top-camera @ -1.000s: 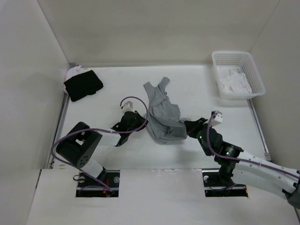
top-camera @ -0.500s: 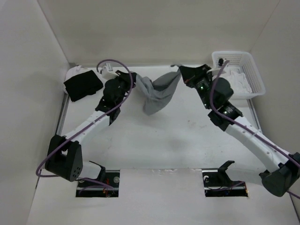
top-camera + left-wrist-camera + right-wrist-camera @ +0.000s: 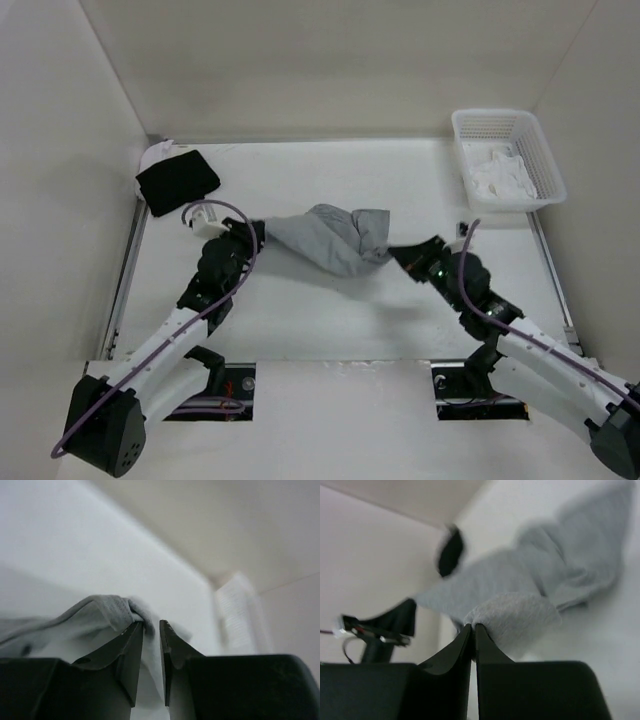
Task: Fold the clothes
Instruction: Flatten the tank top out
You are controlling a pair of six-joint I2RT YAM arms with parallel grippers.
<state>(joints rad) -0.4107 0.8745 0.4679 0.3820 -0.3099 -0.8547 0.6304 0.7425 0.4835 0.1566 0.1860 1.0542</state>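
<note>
The clothes (image 3: 325,240), a plain grey knit top, hang bunched and stretched sideways in the air above the middle of the table between my two grippers. My left gripper (image 3: 258,232) is at the garment's left end. In the left wrist view its jaws (image 3: 151,624) stand a little apart, with a grey fold (image 3: 107,611) resting against the left fingertip and not pinched. My right gripper (image 3: 397,252) is at the garment's right end. Its jaws (image 3: 473,626) are pressed together on a pinch of the grey fabric (image 3: 520,612).
A black cloth (image 3: 177,180) lies at the far left corner with a bit of white cloth (image 3: 157,152) behind it. A white basket (image 3: 500,114) holding white cloth (image 3: 503,177) stands at the far right. Walls close in the table's left, far and right sides.
Both arms carried the grey top up to the far side, then drew it back over mid-table, stretched between them. The left jaws have parted slightly; the right stays clamped.
</note>
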